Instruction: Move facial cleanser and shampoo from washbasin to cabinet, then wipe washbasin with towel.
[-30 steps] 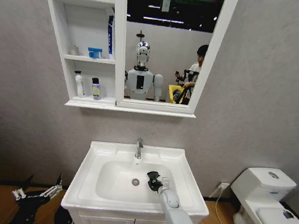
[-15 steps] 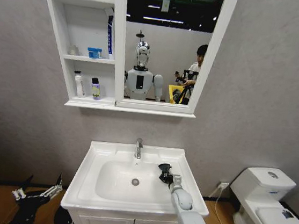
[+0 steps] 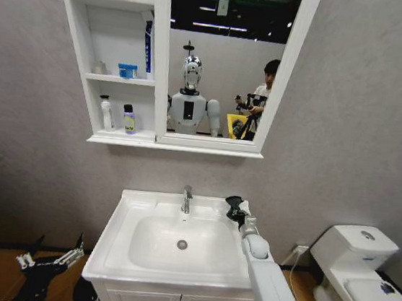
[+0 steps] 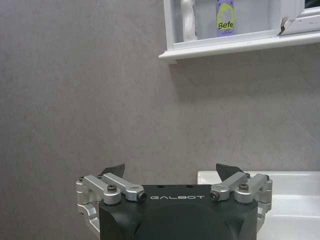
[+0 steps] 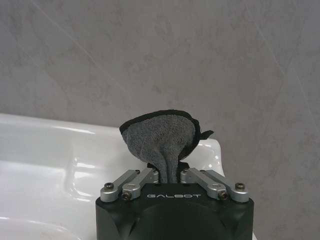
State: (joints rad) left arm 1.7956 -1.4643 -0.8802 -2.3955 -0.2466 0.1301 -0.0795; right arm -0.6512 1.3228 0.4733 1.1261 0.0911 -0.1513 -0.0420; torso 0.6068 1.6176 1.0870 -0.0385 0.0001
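The cabinet hangs on the wall above, its open shelves joined to the mirror. Below it stands the washbasin, with the tap at the back rim and the drain in the middle of the bowl.

My right arm reaches up over the basin's back right corner, just right of the tap. My right pincer holds the towel, which bunches up dark grey out of my fingers above the white rim.

My left pincer hangs low at my left side, near the floor and left of the basin, fingers spread wide and holding nothing.

On the cabinet's bottom shelf stand the slim white bottle and, just right of it, the lilac bottle with the black cap.
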